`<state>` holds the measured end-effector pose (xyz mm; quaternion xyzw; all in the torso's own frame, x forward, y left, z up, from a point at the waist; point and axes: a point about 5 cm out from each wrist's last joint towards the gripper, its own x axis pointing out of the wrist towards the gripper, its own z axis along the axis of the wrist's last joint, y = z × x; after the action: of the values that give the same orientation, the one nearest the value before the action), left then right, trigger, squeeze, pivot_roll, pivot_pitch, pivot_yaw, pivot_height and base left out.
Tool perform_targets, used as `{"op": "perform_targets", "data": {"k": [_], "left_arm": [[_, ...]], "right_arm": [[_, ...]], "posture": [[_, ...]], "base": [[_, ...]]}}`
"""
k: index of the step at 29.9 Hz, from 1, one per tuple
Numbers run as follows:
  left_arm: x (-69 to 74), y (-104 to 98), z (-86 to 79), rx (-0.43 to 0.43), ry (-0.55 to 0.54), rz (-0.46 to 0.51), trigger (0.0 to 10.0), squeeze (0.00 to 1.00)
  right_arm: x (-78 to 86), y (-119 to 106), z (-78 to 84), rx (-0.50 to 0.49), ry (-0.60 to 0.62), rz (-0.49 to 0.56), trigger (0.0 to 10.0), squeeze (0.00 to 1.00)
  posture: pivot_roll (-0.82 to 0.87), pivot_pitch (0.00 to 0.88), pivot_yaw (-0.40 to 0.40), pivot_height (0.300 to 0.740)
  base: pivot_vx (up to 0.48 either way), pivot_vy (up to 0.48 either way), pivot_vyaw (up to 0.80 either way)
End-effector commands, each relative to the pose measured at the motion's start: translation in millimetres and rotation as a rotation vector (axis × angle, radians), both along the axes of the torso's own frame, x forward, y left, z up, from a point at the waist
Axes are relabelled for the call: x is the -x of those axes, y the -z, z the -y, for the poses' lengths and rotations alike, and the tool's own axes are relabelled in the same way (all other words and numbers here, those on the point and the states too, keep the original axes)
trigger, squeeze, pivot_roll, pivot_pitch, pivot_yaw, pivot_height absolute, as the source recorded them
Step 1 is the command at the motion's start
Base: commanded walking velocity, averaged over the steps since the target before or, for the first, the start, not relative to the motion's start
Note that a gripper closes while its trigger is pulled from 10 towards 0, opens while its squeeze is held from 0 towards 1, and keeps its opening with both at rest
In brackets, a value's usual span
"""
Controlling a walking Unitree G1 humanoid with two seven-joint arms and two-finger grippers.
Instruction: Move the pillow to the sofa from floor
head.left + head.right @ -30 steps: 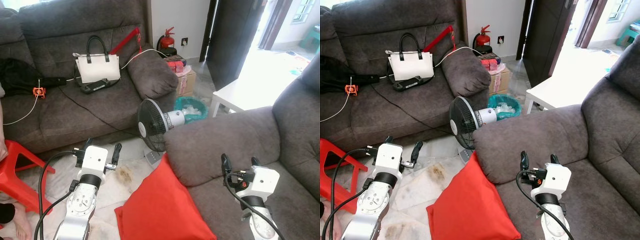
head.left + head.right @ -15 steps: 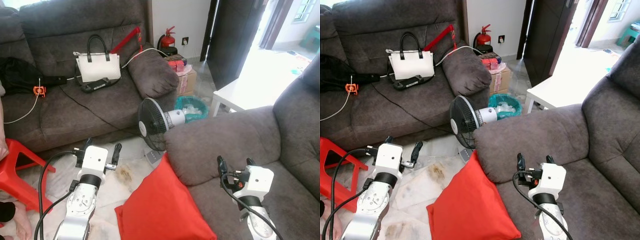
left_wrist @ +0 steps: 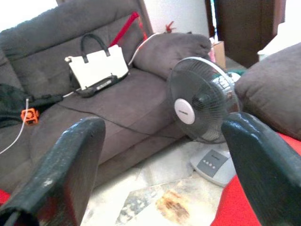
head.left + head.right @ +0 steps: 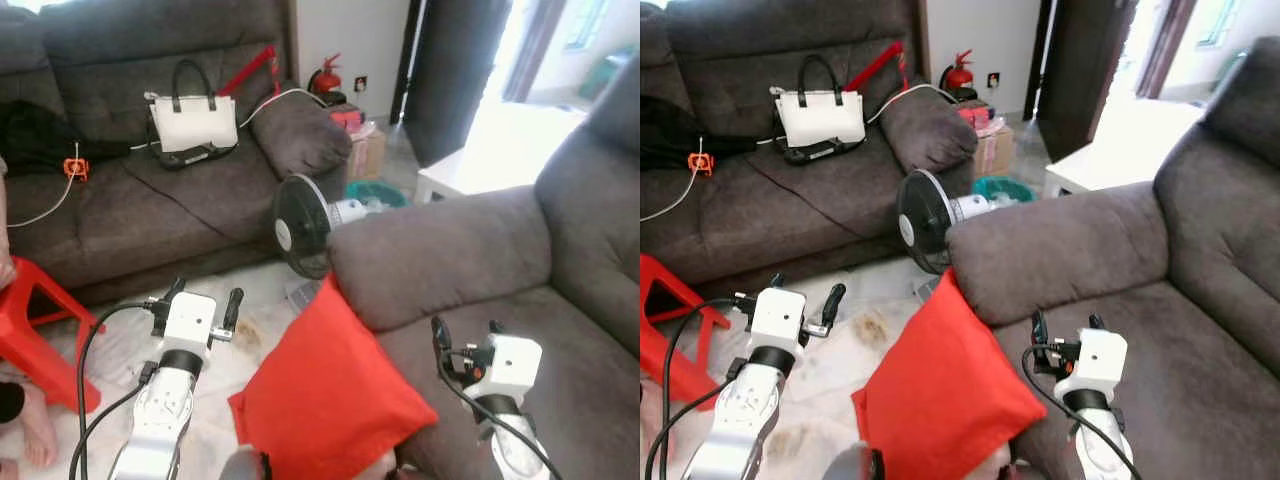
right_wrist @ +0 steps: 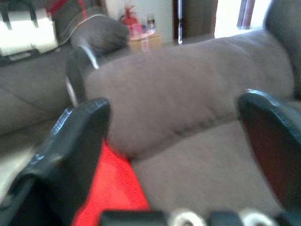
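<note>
A red pillow (image 4: 325,390) stands on the tiled floor (image 4: 250,325) at the lower centre of the frame, leaning against the front of a grey sofa (image 4: 480,260) on the right. The left gripper (image 4: 198,302), fingers apart, hovers over the floor at lower left. The right gripper (image 4: 467,335), fingers apart, hangs above the sofa seat at lower right. A standing fan (image 4: 300,225) sits just behind the pillow.

White handbag (image 4: 193,121) with black handles on the far grey couch (image 4: 120,200), black fan (image 4: 300,225) on the tiled floor (image 4: 120,345) ahead of the left jaws, red plastic stool (image 4: 35,320) to the left of them, fire extinguisher (image 4: 327,78) by the wall, white table (image 4: 470,170) near the doorway.
</note>
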<state>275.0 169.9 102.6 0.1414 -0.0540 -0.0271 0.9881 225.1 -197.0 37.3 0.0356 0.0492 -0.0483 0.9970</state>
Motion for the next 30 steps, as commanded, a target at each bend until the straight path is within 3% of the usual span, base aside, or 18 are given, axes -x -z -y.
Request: {"op": "perform_targets", "data": {"k": [1,30], "left_arm": [[7.0,11.4,-10.5,-0.01,-0.04,-0.05,10.0,0.0],[7.1,14.4,-10.5,0.013,-0.025,-0.073,10.0,0.0]], "right_arm": [[-10.3,-7.3,-4.9,-0.004,-0.024,0.03,10.0,0.0],[-9.4,-3.5,-6.9,-0.002,-0.034,0.014,10.0,0.0]], "posture": [[0.08,0.01,0.01,0.618],[0.08,0.008,0.011,0.618]], "base": [[0.0,0.0,0.0],[0.0,0.0,0.0]]}}
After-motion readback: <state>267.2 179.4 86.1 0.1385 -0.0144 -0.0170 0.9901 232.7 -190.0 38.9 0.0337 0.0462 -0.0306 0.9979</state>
